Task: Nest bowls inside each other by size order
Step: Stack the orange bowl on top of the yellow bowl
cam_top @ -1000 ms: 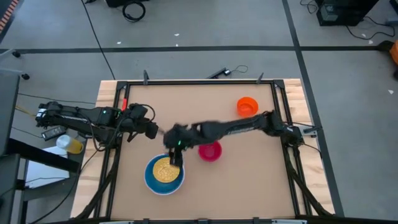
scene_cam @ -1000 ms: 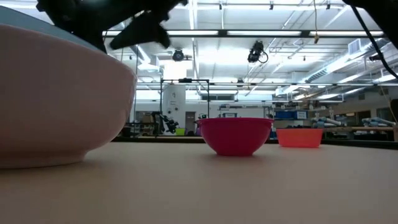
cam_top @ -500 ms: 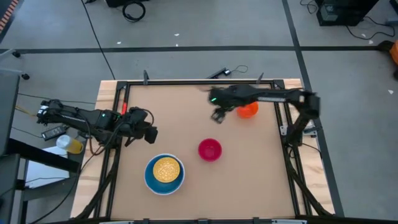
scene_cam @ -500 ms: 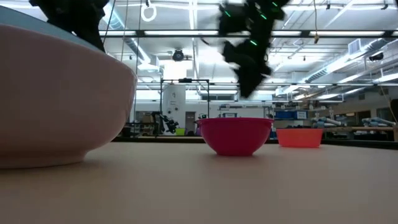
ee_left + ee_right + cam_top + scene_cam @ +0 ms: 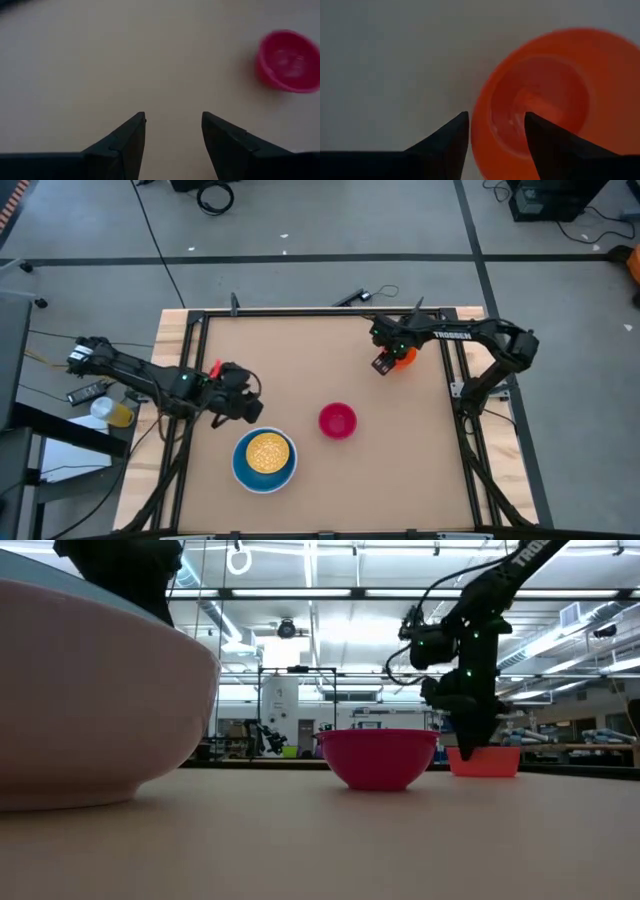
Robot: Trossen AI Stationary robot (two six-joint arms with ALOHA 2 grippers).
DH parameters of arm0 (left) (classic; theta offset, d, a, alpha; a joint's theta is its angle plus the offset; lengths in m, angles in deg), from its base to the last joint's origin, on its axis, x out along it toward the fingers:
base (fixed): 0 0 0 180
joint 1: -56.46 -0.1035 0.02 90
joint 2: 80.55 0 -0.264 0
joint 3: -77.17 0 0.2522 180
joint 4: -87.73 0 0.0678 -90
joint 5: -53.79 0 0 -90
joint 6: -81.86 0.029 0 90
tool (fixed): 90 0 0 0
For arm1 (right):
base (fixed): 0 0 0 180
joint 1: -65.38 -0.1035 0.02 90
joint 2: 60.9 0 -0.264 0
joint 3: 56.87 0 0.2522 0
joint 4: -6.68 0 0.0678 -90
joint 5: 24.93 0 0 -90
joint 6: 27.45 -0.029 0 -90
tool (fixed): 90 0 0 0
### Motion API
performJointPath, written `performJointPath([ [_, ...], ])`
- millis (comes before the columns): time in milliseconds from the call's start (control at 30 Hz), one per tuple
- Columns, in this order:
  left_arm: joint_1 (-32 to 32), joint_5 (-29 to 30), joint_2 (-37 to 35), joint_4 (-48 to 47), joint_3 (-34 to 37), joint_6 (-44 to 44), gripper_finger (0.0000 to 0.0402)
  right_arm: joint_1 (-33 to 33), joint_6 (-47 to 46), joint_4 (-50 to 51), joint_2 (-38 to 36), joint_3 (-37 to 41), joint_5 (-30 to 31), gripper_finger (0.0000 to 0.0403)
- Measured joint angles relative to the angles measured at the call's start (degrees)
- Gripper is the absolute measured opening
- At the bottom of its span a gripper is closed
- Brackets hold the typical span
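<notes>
The speckled yellow bowl [image 5: 266, 453] sits nested in the light blue bowl [image 5: 240, 467] at the near left. The white bowl [image 5: 90, 710] under them fills the low view's left. The magenta bowl [image 5: 337, 421] stands alone mid-table. The orange bowl [image 5: 402, 355] stands at the far right. My right gripper [image 5: 496, 120] is open just above the orange bowl's rim [image 5: 477, 125], one finger over the inside and one outside. My left gripper [image 5: 173, 117] is open and empty over bare table, left of the magenta bowl [image 5: 289, 60].
The black metal frame rail [image 5: 300, 312] runs round the tabletop. Bare tabletop [image 5: 300, 360] lies between the bowls. The left arm [image 5: 150, 378] reaches in from the left edge, close to the nested stack.
My right gripper has swung from over the nested stack at the near left up and across to the far right, and has come down over the orange bowl. My left gripper has shifted a little toward the near edge. No bowl has moved.
</notes>
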Motion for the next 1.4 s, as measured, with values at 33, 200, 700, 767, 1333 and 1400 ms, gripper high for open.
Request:
performJointPath([
  [33,-0.15,-1.51,0.31,1.09,0.00,-1.26,0.0197,0.17,0.49,-0.24,0.35,0.04,0.00,0.0185],
  [200,-0.67,-6.93,0.60,6.86,0.00,-7.58,0.0196,-0.63,4.77,-2.41,0.51,0.02,-2.44,0.0062],
  [700,0.62,-8.27,-2.19,2.65,-8.88,7.93,0.0196,-32.65,-10.23,-17.67,-2.49,-16.59,-6.75,0.0007],
  [767,0.60,-8.19,-2.71,1.14,-10.48,9.21,0.0196,-37.54,-12.84,-22.28,-1.11,-20.40,-3.77,0.0007],
  [1333,1.03,-8.07,-4.69,-0.13,-11.67,12.99,0.0196,-50.39,-14.37,-12.46,36.12,-63.87,1.72,0.0007],
  [1400,1.56,-7.97,-4.69,-0.15,-11.67,12.85,0.0196,-50.63,-13.65,-10.40,39.39,-67.27,1.40,0.0007],
])
